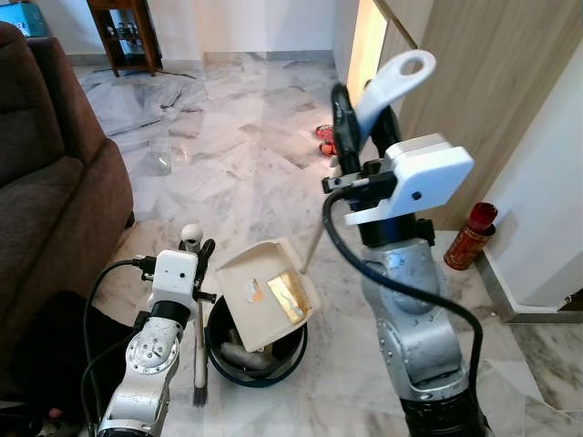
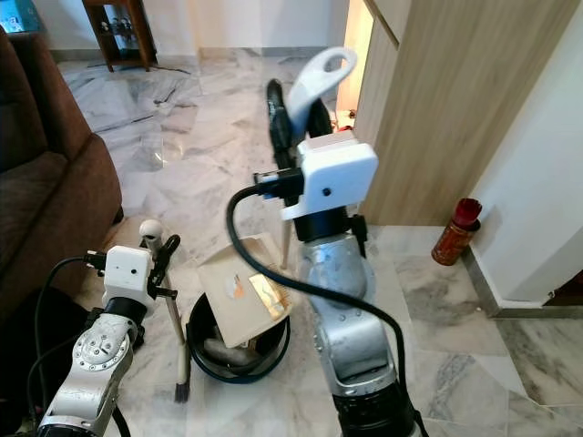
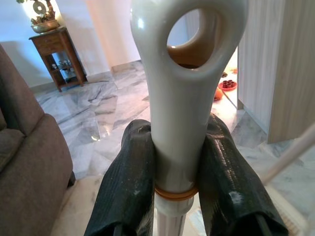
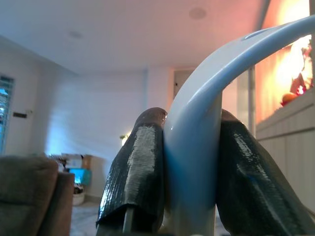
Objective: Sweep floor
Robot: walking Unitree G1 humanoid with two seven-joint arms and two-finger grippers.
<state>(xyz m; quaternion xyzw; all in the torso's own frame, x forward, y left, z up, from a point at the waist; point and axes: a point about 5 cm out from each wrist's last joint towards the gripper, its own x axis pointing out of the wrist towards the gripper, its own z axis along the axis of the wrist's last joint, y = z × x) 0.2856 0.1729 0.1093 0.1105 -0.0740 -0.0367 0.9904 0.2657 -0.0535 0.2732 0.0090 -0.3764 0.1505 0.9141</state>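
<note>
**Q:** Dustpan position and status?

**A:** The cream dustpan (image 1: 266, 291) is tilted, mouth down, over a dark round bin (image 1: 255, 360) on the marble floor (image 1: 237, 146). Its thin pole rises to a pale handle with a hanging loop (image 1: 401, 80). The right gripper (image 4: 189, 172) clamps that handle, fingers closed against both its sides.

**Q:** And the broom?

**A:** The broom (image 1: 199, 355) stands nearly upright just beside the bin, bristles on the floor. The left gripper (image 3: 179, 177) is closed on its handle below the looped cap, with an orange ring (image 3: 176, 192) visible at the grip.

**Q:** Current step?

**A:** Judged from the tilt, the pan's contents are being tipped into the bin. Whether the pan is empty cannot be seen.

**Q:** Failure modes?

**A:** Three are likely.
- Long pole, high grip: a small wrist rotation swings the pan wide, spilling dust over the rim.
- Pan edge catching the bin rim could tip the bin.
- The broom is held near its top; a slack grip would let it pivot and knock the bin.

**Q:** Surroundings and obstructions?

**A:** A brown sofa (image 1: 55, 191) bounds the robot's left. On the right, a wooden panel (image 1: 492, 82) and a red canister (image 1: 469, 237) at the wall foot lie near any pole swing. A small wooden table (image 1: 123, 32) stands well apart, far across the floor. Red items (image 1: 325, 139) lie by the doorway.
</note>
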